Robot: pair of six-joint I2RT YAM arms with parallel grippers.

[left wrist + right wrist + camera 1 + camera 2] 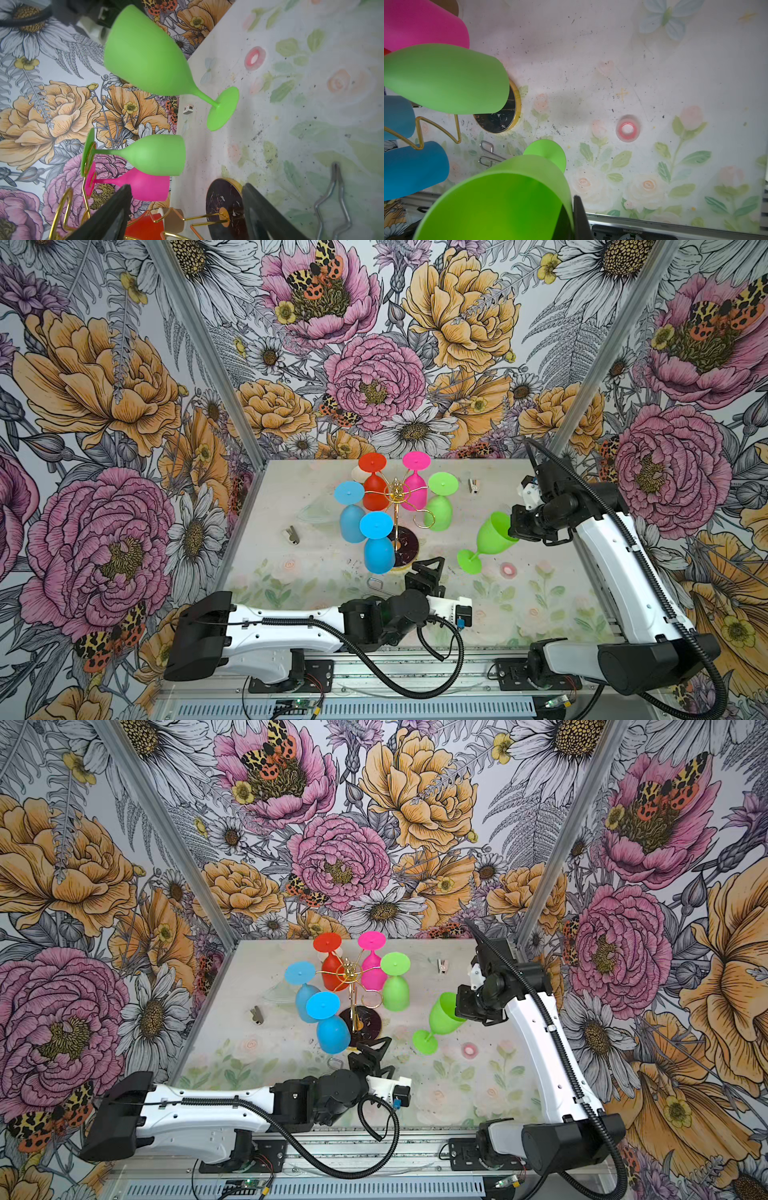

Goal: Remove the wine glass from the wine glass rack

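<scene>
**A:** where's the matte green wine glass (489, 540) at?

**B:** off the gold wire rack (397, 492), tilted right of it, rim pinched in the right claw (512, 533). Left claw (428, 567) gapes wide by its base.

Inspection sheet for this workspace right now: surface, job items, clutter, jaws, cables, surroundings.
Surface: floral-print table, scattered with dark specks.
Job's things: gold wine glass rack upright, five hanging glasses; green wine glass off it, tilted.
Clutter: wire tongs and pink ring on the table.
Grippers: left gripper jaws open, empty, near the rack's base; right gripper shut on the green wine glass's rim.
Cables: black corrugated hoses along both arms, apart from the rack.
Surroundings: floral wallpaper walls; metal frame posts and front rail.
</scene>
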